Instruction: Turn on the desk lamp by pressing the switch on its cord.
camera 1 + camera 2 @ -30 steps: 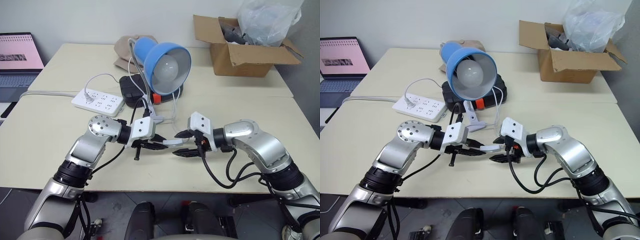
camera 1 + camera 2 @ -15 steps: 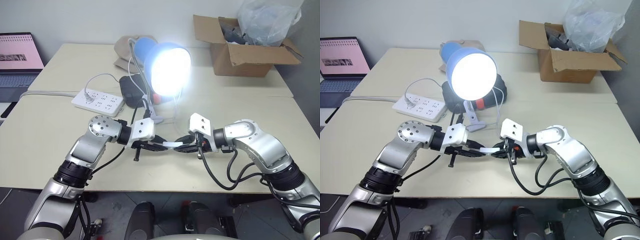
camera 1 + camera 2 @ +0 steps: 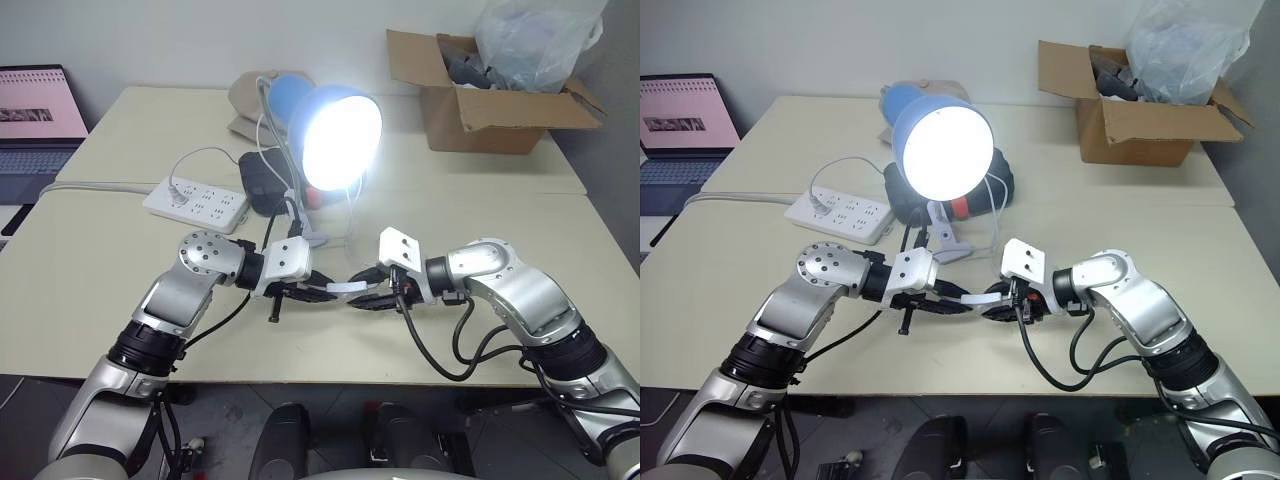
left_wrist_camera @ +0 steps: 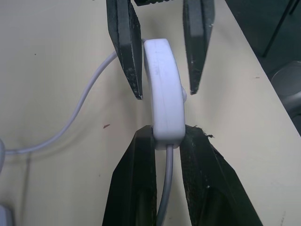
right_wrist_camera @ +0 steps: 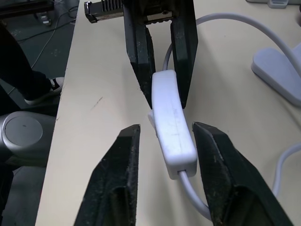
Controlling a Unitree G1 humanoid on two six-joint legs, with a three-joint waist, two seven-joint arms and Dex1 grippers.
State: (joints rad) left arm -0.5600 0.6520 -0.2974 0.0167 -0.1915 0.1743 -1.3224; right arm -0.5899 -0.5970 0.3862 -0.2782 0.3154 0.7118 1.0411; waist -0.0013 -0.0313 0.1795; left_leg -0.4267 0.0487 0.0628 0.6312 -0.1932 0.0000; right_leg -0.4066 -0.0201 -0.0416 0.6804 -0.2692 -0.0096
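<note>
Just above the tabletop's (image 3: pixel 90 290) near edge the left gripper's (image 4: pixel 168 141) fingers pinch one end of the switch (image 3: pixel 344 286) while the right gripper's (image 5: pixel 162 136) fingers flank its other end, parted, and beyond them the desk lamp (image 3: pixel 335 135) glows beside a power strip (image 3: pixel 197 202).

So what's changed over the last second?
The desk lamp has come on. The right pincer closed on the switch to press it, then eased open; its fingers now flank the switch. Unchanged: the left pincer stays shut on the switch's end, and both arms kept their places.
</note>
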